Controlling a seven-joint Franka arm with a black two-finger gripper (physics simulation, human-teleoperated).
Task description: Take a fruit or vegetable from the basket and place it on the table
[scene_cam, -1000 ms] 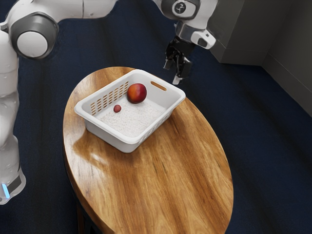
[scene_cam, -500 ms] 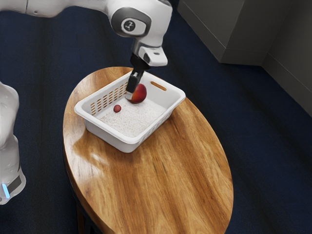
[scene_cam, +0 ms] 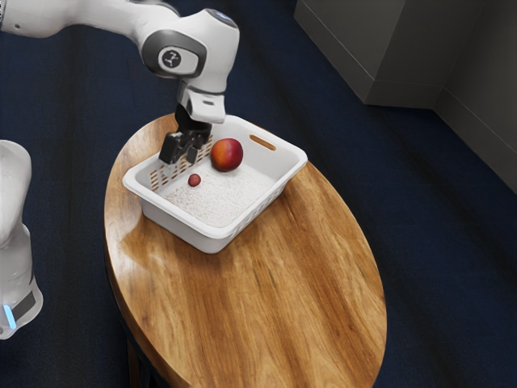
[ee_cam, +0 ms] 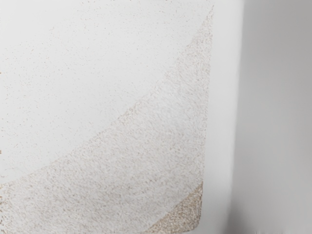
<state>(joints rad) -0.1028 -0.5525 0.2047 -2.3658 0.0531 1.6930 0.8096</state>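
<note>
Counter: oval, striped wood; its bare stretch [scene_cam: 299, 299] fills the near part of the scene.
Basket: white, standing on the counter's far half, with its slotted wall [scene_cam: 182, 162] toward the exterior view's left.
Small red fruit [scene_cam: 195, 180]: lying on the basket's bottom, just below the claw [scene_cam: 181, 155] and a little to the exterior view's right of its tips; a gap shows between them.
Claw: wide, its two fingers [scene_cam: 170, 148] standing apart and pointing down over the left part of the basket.
Larger red-orange fruit [scene_cam: 227, 154]: in the basket toward the far corner, to the exterior view's right of the claw and apart from it.
Blue floor [scene_cam: 436, 210]: around and beyond the counter.
Grey block [scene_cam: 355, 40]: far right of the exterior view.
Exterior view offers: both fruits, the whole basket, the counter and the arm [scene_cam: 190, 48] reaching in from the upper left.
Wrist view offers: the basket's speckled bottom [ee_cam: 131, 141] up close, with curved shading across it and a smooth pale wall [ee_cam: 222, 117] alongside.
</note>
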